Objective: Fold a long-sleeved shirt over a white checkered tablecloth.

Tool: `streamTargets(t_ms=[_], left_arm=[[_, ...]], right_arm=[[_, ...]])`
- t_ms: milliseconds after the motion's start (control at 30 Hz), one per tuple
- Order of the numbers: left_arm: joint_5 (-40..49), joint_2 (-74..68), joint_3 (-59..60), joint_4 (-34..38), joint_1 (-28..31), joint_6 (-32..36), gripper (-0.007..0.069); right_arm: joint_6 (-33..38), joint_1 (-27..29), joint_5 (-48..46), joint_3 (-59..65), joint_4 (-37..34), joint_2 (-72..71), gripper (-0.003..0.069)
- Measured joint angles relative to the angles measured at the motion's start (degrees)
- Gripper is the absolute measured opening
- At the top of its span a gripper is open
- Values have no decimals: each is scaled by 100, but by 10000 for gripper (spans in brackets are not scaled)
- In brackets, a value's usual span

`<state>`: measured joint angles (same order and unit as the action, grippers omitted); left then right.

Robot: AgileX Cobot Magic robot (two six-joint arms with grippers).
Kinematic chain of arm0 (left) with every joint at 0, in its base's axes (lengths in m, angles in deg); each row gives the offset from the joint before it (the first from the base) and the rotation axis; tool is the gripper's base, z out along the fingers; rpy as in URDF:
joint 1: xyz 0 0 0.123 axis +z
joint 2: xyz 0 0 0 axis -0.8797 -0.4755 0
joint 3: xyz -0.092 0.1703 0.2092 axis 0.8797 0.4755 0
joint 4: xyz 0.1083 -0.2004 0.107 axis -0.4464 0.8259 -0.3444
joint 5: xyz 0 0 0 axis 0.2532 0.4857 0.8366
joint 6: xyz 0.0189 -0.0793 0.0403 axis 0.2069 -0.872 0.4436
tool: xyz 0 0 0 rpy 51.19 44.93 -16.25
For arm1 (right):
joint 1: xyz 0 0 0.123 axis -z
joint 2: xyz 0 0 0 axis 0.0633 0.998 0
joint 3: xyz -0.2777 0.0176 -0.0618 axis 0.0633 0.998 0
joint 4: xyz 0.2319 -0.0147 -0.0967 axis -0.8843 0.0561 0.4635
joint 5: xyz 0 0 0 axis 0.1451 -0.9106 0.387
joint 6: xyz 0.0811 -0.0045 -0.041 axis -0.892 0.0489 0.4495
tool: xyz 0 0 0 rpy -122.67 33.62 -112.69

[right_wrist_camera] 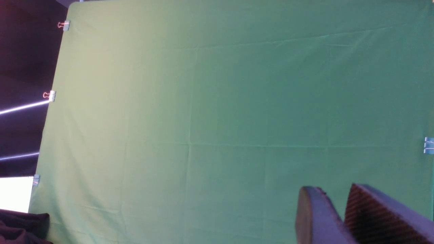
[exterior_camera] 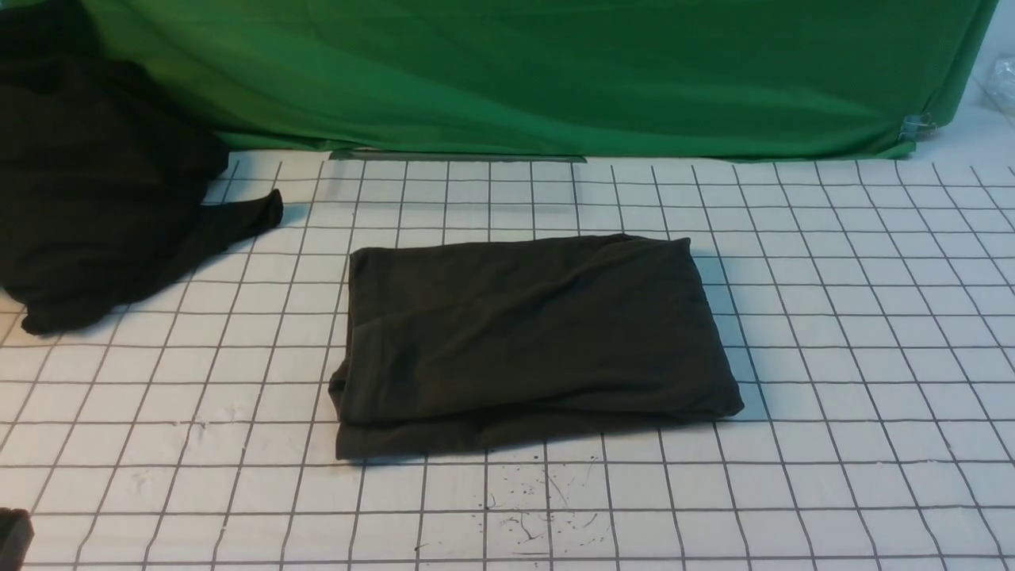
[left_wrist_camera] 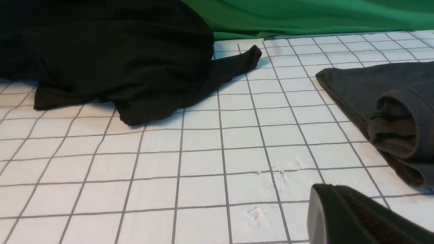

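The long-sleeved shirt [exterior_camera: 527,341] lay folded into a compact rectangle near the middle of the white checkered tablecloth [exterior_camera: 856,333], its doubled layers showing along the near edge and at the near left corner, where the lower layer stuck out a little past the upper one. No print or neck label faced up. The fold looked all but finished, and the step in hand appeared to be letting go and drawing clear. Doing that well would mean lifting each arm straight up and away, so that no finger dragged a layer and reopened the stack.

The left gripper [left_wrist_camera: 356,220] sat low over the cloth at the near left, its jaws together and holding nothing, well clear of the shirt's rolled near left corner [left_wrist_camera: 396,132]. The right gripper [right_wrist_camera: 339,217] was raised and faced the green backdrop [exterior_camera: 555,71], its jaws a narrow gap apart with nothing between them.

Bare grid lay open to the right of the shirt and along the near side, giving both arms room to retreat. To the far left a blacker garment heap [exterior_camera: 87,182] spread onto the cloth, one tongue of fabric reaching toward the shirt yet well apart from it; the left arm would do best to avoid swinging that way. The backdrop's hem ran along the far edge.
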<state>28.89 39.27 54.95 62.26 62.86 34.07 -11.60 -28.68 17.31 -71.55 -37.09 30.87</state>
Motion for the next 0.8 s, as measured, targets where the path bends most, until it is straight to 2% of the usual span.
streamTargets(t_ms=[200,800], left_arm=[[-4,0,0,148,195,6,3],[-40,0,0,212,60,12,3]], right_arm=[[0,0,0,0,0,0,158],[0,0,0,0,0,0,179]])
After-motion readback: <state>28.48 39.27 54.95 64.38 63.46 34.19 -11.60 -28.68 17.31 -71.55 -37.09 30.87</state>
